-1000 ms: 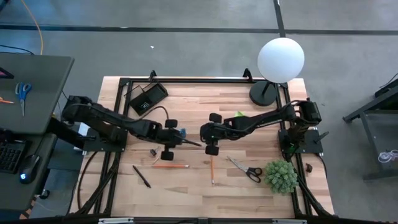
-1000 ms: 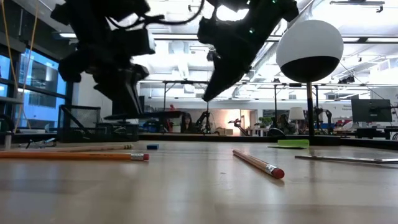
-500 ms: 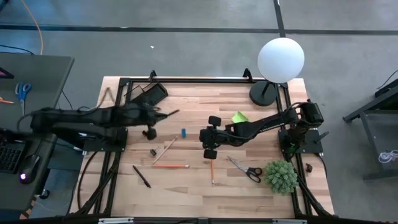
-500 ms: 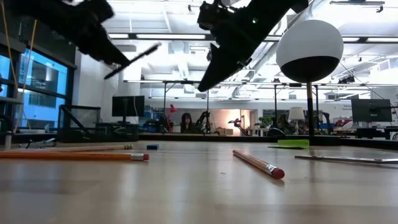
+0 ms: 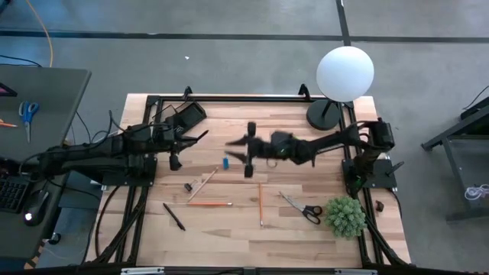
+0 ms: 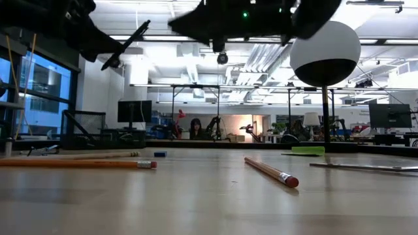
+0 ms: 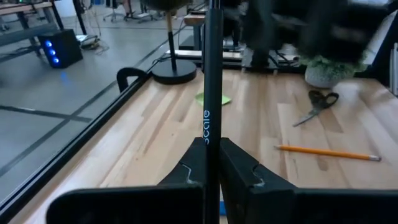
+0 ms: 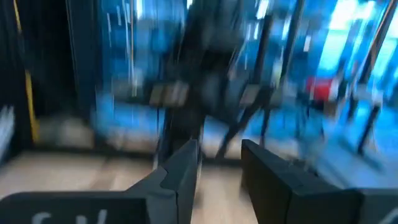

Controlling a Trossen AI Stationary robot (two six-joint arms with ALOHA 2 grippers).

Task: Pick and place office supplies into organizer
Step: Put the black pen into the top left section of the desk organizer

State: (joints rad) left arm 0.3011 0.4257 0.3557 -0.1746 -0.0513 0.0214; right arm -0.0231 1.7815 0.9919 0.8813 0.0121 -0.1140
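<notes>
My left gripper [image 5: 181, 143] hovers over the table's left part, near the black organizer [image 5: 182, 118], shut on a black pen [image 5: 195, 138]. My right gripper [image 5: 246, 150] is open and empty above the middle, just beyond the blue eraser [image 5: 226, 163]. On the wood lie a wooden pencil [image 5: 202, 183], an orange pencil [image 5: 210, 204], another pencil [image 5: 260, 205], a second black pen [image 5: 173, 216], a binder clip [image 5: 187, 186] and black-handled scissors [image 5: 300, 208]. The lime-green pad [image 7: 211, 98] shows in the left wrist view. My left gripper pinches the black pen between its two fingers [image 7: 186, 169], at a spot on the barrel [image 7: 207, 142] below the printed lettering. The pen stands crosswise to the fingers. It is lifted clear, its free end [image 6: 140, 28] slanting up and toward the table's right.
A white globe lamp [image 5: 344, 72] on a round black base [image 5: 324, 115] stands at the far right corner. A green bushy plant [image 5: 345, 216] sits at the near right. A black frame [image 5: 229, 98] borders the table.
My left gripper has carried the black pen from the table's middle toward the left and far edge, up beside the organizer. My right gripper has risen, swung toward the table's left and far side, and tipped from pointing down to nearly level.
</notes>
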